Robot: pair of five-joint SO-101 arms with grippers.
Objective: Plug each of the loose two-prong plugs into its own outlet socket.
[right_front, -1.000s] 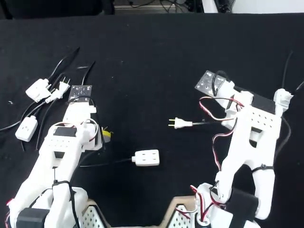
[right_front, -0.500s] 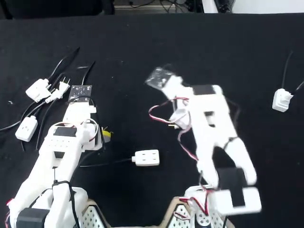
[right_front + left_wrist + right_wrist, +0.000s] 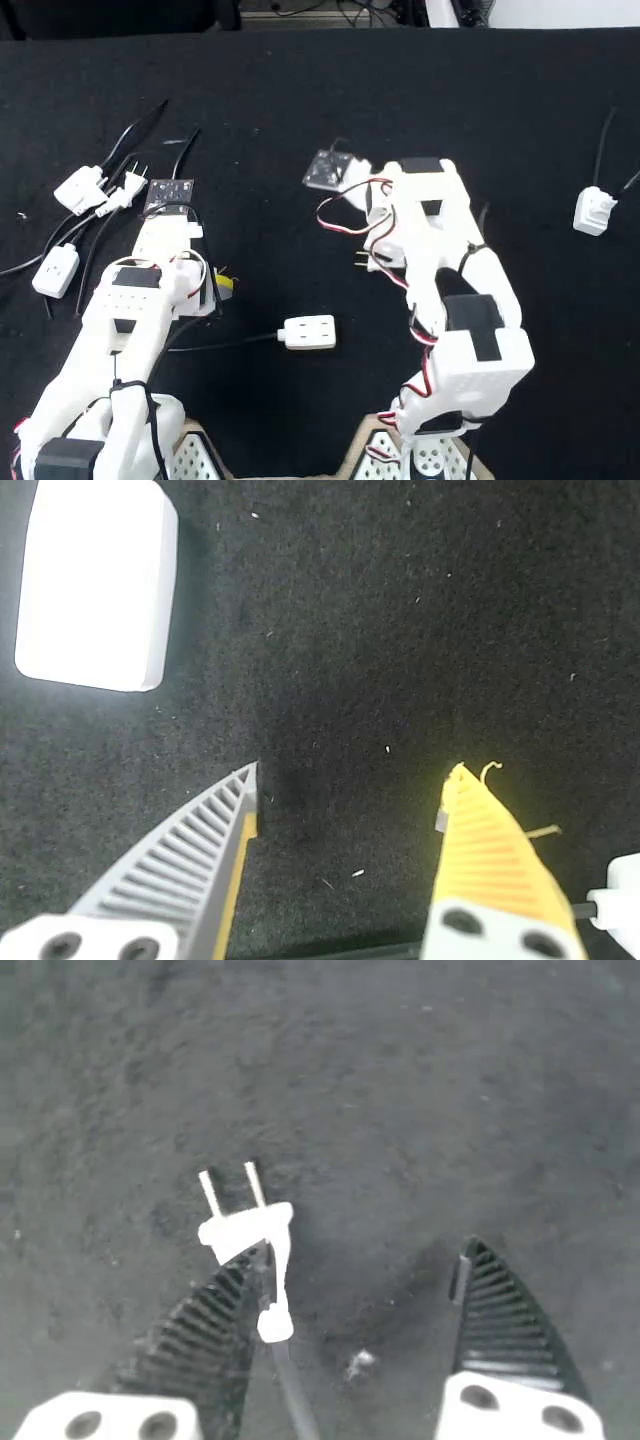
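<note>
High view: on the black cloth table (image 3: 300,100), a white outlet strip (image 3: 308,332) lies low at centre. A two-prong plug (image 3: 360,260) pokes thin prongs out beside the mid-frame right arm.

Left wrist view: the left gripper (image 3: 352,780) gapes wide on nothing, one ribbed finger grey, one yellow. A smooth rounded white block (image 3: 95,585) lies ahead.

Right wrist view: the right gripper (image 3: 358,1255) is spread wide, gripping nothing. The plug's flat white body touches one black ribbed finger (image 3: 215,1310).

Plug's cord (image 3: 450,1060) between right gripper (image 3: 362,1250) fingers (image 3: 500,1310); plug (image 3: 245,1225) touching one; outlet socket (image 3: 308,332) well apart.
</note>
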